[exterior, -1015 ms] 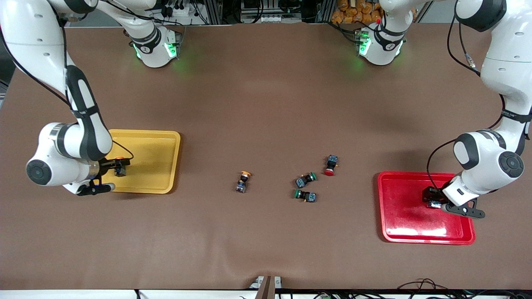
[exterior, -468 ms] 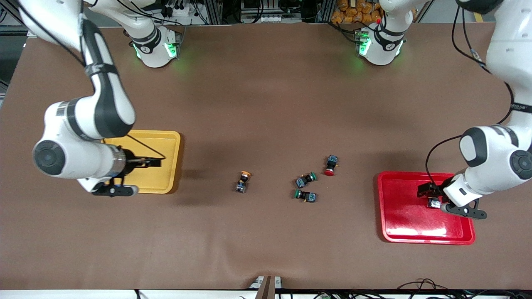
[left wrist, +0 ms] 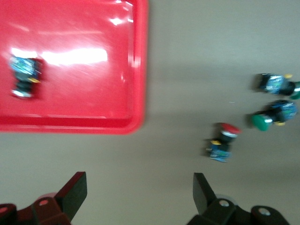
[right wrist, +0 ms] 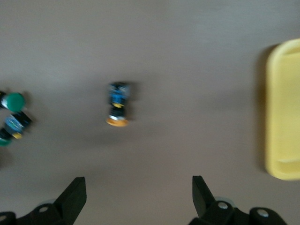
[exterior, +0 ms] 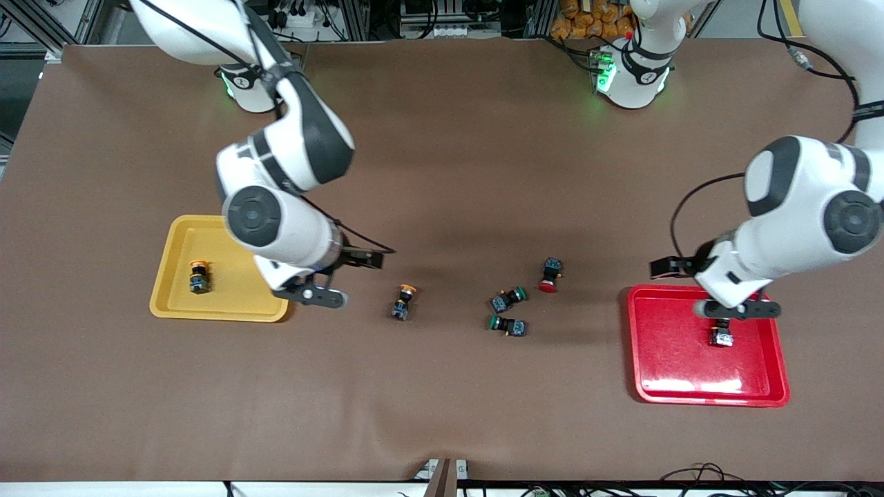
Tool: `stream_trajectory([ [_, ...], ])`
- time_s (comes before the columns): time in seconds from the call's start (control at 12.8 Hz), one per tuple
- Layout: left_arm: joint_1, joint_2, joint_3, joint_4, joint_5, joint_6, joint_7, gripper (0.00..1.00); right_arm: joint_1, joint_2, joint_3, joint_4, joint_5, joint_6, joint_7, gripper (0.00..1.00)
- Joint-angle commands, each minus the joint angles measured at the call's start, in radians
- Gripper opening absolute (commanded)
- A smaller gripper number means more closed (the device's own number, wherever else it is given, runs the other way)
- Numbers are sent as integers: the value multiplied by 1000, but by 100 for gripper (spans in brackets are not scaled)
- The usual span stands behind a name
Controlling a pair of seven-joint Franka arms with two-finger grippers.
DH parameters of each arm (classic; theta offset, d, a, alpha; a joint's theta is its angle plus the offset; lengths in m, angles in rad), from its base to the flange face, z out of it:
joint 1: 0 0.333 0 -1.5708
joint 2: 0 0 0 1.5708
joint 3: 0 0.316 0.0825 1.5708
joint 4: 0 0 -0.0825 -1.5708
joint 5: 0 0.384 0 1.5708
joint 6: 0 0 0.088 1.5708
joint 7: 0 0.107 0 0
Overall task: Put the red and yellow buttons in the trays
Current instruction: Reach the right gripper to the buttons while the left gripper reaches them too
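1 yellow-capped button [exterior: 199,276] sits in the yellow tray [exterior: 173,245] and 1 button [exterior: 722,337] sits in the red tray [exterior: 773,397], while a yellow-capped one [exterior: 402,302] and a red-capped one [exterior: 549,274] lie on the brown table [exterior: 442,172], with 2 green-capped switches [exterior: 509,298] between them. the right gripper [exterior: 369,260] hangs over the table between the yellow tray and the loose yellow-capped button, the left gripper [exterior: 666,266] over the table at the red tray's edge, both with fingers spread wide and empty. these switches look light, hard and rigid, likely to roll on their round caps, so pinching the squarish body across its flat sides seems safest.
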Motion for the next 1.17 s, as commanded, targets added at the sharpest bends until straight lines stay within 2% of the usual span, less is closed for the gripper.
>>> stream_trajectory([
  [0.0,-66,47,-24,-10,-8,64,-166,100,40,130,-10,68,20,69,52,100],
  [0.16,-100,87,-23,-10,2,124,-224,100,60,199,-10,67,20,128,59,100],
  [0.39,-160,142,-13,-14,12,227,-294,100,65,299,-10,68,20,314,56,100],
  [0.7,-165,179,-7,-13,107,261,-334,100,71,354,-10,73,19,359,49,100],
  [0.78,-168,184,-4,-13,110,264,-334,100,71,354,-10,73,19,362,53,85],
  [0.86,-201,176,20,-14,110,273,-333,100,68,353,-10,74,19,361,55,57],
  [0.94,-283,171,108,-10,105,276,-337,100,69,353,-10,74,19,361,56,29],
  [1.01,-371,155,197,-10,96,276,-339,100,69,353,-10,74,19,361,61,12],
  [1.09,-460,145,291,-7,75,279,-340,100,69,353,-10,76,20,362,64,4],
])
